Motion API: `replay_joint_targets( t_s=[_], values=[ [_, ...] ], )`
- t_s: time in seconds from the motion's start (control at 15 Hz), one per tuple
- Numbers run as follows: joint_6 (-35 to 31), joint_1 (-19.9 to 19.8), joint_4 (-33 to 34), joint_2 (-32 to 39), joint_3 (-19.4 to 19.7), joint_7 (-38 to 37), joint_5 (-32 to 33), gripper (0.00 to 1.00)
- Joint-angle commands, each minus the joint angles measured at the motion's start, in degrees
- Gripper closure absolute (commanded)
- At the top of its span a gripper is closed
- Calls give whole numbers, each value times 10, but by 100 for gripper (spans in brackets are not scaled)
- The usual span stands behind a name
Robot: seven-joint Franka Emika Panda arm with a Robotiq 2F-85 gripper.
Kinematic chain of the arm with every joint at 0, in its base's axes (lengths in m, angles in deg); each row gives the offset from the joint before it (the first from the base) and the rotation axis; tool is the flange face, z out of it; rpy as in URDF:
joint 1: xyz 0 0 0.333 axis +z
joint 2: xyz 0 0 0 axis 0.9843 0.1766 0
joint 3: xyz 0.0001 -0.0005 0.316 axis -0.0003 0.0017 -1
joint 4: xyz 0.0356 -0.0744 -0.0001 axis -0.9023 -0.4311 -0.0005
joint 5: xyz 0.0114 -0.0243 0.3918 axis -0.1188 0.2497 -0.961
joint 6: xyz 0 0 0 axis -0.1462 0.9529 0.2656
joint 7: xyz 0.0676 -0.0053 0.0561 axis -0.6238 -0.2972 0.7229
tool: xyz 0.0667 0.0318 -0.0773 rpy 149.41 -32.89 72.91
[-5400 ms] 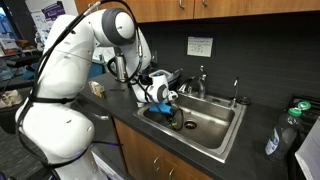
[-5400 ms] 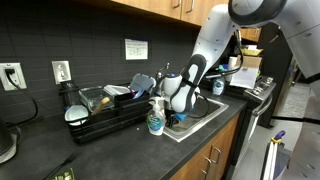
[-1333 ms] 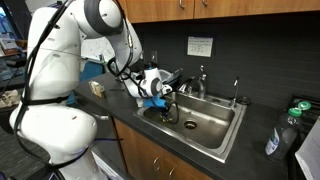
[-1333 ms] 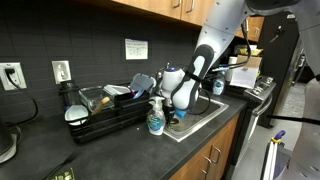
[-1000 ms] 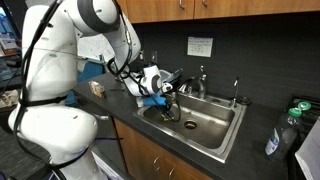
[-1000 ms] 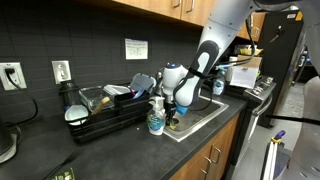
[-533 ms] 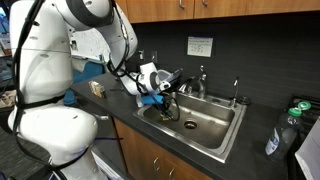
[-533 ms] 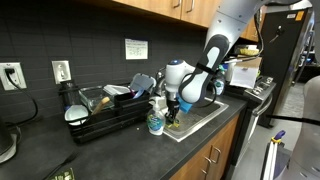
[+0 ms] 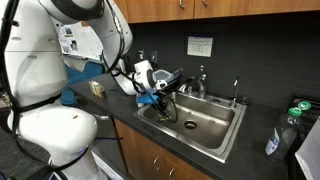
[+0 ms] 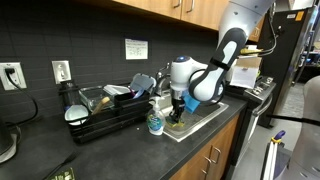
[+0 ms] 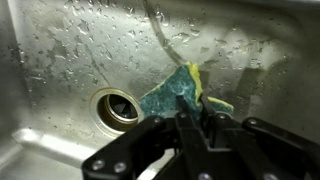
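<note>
Above sink [image 11: 60, 50], sponge [image 11: 168, 97] hangs pinched btw pincer [image 11: 195, 120] tips.

One sink [image 11: 60, 50] with one drain [image 11: 118, 106]. In the wrist view the drain lies at nine o'clock from the one green-and-yellow sponge [image 11: 180, 95], and the one gripper [image 11: 196, 125] is at six o'clock from it. In an exterior view, one faucet [image 9: 201, 80] stands at twelve o'clock of the basin, below one paper notice [image 9: 199, 46]. One soap bottle [image 10: 155, 121], with one dish rack [image 10: 105, 118] at its nine o'clock. One wall outlet [image 10: 62, 71].
</note>
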Motion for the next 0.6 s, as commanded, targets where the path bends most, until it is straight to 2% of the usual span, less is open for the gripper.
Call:
replay_joint_targets(
  t_s=[0.0, 0.53],
  values=[
    [15, 7, -27, -46, 18, -48, 41, 96],
    [19, -1, -41, -66, 15, -84, 22, 96]
  ],
)
